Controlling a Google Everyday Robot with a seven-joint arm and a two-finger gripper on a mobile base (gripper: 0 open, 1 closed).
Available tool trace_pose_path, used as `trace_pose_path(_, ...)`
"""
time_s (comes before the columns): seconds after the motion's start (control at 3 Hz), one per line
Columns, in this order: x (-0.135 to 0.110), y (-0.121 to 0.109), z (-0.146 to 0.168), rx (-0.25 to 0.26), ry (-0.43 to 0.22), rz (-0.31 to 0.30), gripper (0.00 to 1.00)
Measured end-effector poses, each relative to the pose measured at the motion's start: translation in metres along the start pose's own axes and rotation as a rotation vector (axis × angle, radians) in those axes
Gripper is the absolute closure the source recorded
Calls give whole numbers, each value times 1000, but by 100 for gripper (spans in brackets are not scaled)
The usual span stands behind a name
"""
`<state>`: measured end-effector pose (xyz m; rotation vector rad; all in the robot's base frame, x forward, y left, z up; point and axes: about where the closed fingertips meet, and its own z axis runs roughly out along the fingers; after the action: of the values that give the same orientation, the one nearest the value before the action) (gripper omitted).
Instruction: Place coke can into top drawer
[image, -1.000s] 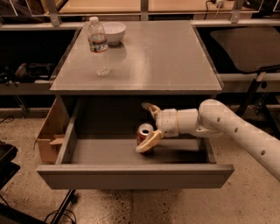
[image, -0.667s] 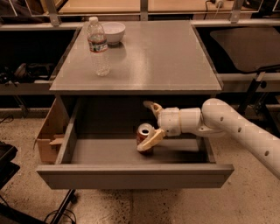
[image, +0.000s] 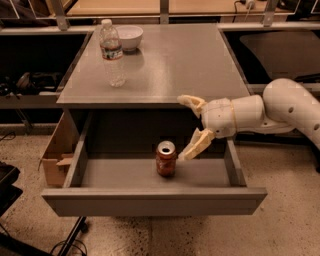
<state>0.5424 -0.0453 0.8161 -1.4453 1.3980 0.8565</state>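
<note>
The coke can (image: 166, 158), red with a silver top, stands upright on the grey floor of the open top drawer (image: 150, 200), near its middle. My gripper (image: 186, 129) is up and to the right of the can, apart from it, above the drawer's right half. Its two tan fingers (image: 196, 144) are spread wide and hold nothing. The white arm comes in from the right.
A clear water bottle (image: 113, 54) and a white bowl (image: 128, 36) stand at the left of the cabinet top (image: 170, 65). A brown cardboard box (image: 56, 155) leans against the cabinet's left side. Light wooden surfaces run behind.
My gripper has let go of the can and moved up and to the right, away from it. The can stays upright in the drawer.
</note>
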Motion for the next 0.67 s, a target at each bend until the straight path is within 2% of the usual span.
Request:
trace_pose_path(0.33, -51, -6, -39, -43, 142, -41, 0)
trace_pose_path(0.67, -87, -32, -64, -78, 327, -13, 0)
